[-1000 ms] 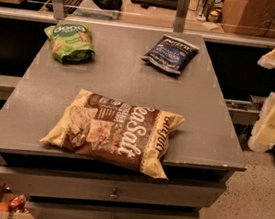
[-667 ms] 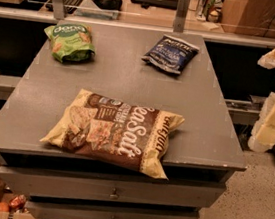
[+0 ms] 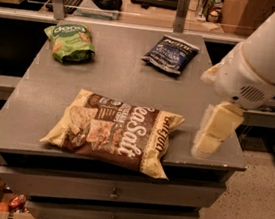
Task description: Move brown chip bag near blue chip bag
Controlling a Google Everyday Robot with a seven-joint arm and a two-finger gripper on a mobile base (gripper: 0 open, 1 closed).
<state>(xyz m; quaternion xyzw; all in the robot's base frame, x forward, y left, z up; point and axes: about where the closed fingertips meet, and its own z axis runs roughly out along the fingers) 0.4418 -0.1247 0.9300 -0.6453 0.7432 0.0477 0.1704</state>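
Observation:
The brown chip bag, large with white "Sea Salt" lettering, lies flat at the table's front edge, its lower right corner hanging slightly over. The blue chip bag lies flat at the back of the table, right of centre. My gripper, cream-yellow below the white arm, hangs over the table's right front part, just right of the brown bag and apart from it. It holds nothing that I can see.
A small green chip bag lies at the back left of the grey table. Drawers sit below the front edge. Behind the table runs a rail with posts, with a keyboard and desk items beyond.
The arm has swung left from the right edge of the view, and the gripper now hangs over the table's right side near the brown bag. The bags have not moved.

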